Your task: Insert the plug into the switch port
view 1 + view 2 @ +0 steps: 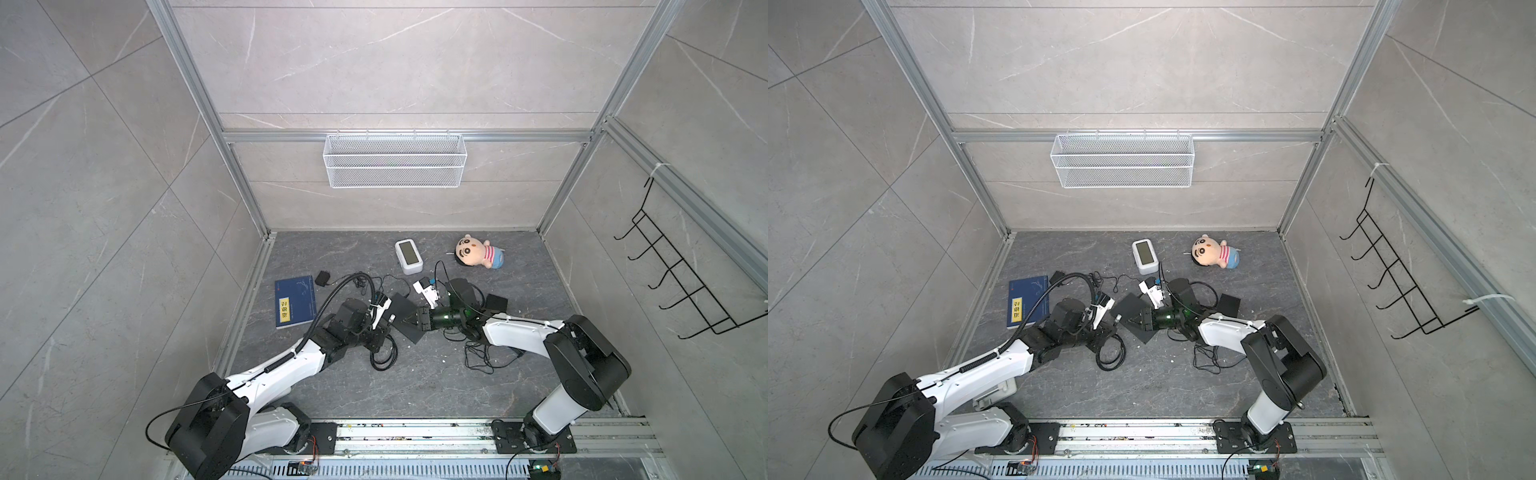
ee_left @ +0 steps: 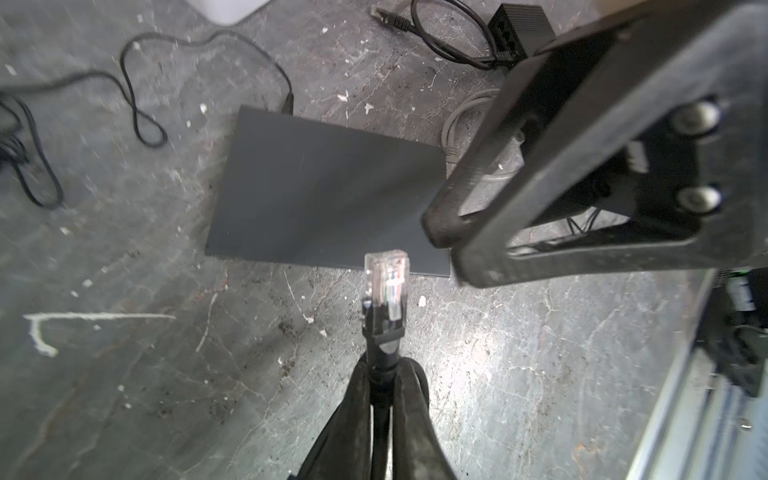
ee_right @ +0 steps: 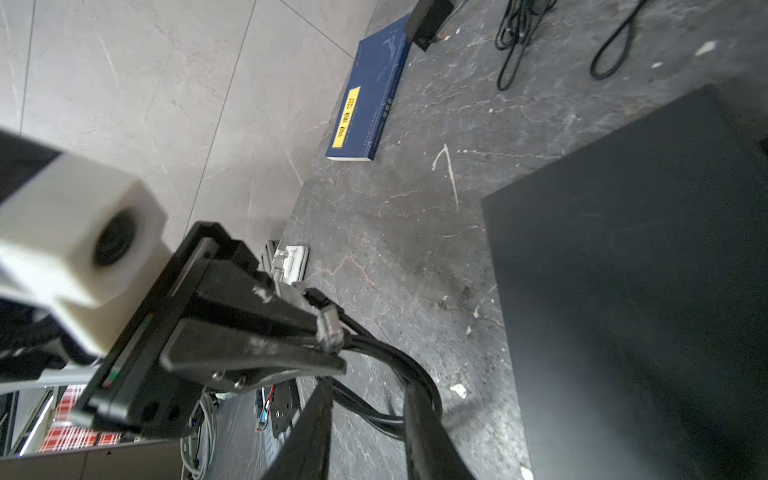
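Plainly, the left gripper (image 2: pixel 384 374) is clamped on the black boot just behind the clear plug (image 2: pixel 387 282), its fingers (image 2: pixel 353 419) pressed together around the cable. The plug points at the near side of the switch (image 2: pixel 324 191), with its tip right at that edge; whether it touches cannot be told. The switch, a flat black box, lies near the middle of the desk (image 2: pixel 124 374), and its ports are hidden. The right gripper (image 3: pixel 372 388) sits by the switch's corner nearest the plug, jaws apart, holding nothing. In both top views a blue book (image 1: pixel 294 301) lies near the desk's left edge, well apart from the switch.
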`<state>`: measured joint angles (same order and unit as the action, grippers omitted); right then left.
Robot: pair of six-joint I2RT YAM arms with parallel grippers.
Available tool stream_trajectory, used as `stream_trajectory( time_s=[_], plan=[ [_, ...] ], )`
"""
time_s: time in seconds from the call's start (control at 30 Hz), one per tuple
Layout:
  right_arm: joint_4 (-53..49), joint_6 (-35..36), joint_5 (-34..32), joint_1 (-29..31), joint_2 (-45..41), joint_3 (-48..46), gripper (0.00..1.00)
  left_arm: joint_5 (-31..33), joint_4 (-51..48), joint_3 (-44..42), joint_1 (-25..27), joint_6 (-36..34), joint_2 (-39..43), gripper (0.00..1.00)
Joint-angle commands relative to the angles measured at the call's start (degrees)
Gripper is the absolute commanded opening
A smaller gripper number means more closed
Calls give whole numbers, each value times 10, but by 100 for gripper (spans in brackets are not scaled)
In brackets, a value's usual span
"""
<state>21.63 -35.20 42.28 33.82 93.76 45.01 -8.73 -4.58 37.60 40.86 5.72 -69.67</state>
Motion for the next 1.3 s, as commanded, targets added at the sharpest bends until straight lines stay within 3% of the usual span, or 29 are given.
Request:
stream_trajectory(
  time_s=[0.0,0.27,0.47,0.63,0.97,1.27],
  plan=[
    [-52,-23,-33,-1,-18,15,33,97,-39,40,38,-51,-15,2],
    [-73,-25,-44,-1,-29,19,34,120,-44,68,66,-66,-59,2],
    [-142,19,-73,-6,-64,25,34,138,-49,68,67,-63,-57,2],
    [-208,63,-121,-22,-60,45,35,167,-86,76,67,2,-67,2],
    [-308,153,-248,-22,19,142,35,167,-150,51,66,97,-95,2],
    [-317,198,-275,-23,109,224,37,126,-144,70,40,87,-165,2]
  ],
)
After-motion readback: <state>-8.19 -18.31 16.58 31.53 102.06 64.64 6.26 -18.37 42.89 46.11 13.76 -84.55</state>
